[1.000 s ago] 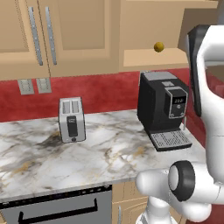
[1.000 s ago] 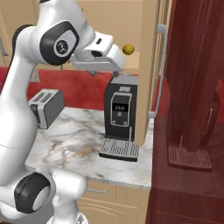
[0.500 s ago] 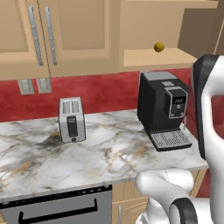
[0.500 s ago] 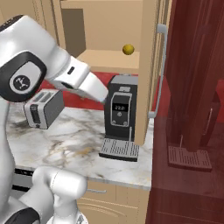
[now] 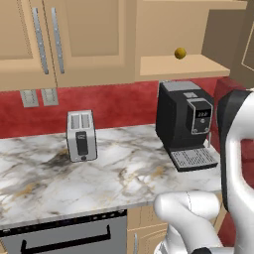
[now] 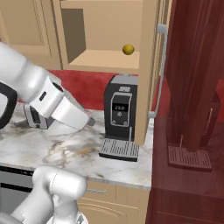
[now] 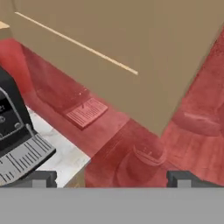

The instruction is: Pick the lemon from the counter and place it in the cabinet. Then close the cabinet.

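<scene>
Spreading its jaws wide and holding nothing, the gripper (image 7: 111, 178) faces the cabinet (image 7: 131, 39) door's flat panel. Below, the counter (image 5: 114, 173) lies open around the toaster (image 5: 81, 135). Farther back, the lemon (image 5: 180, 53) rests on the cabinet shelf near its rear edge.

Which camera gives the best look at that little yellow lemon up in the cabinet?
The right base view: the lemon sits on the open cabinet shelf, large and unobstructed. The left base view also shows it, smaller, near the shelf's back. The hand view faces the cabinet door and coffee machine instead.
</scene>
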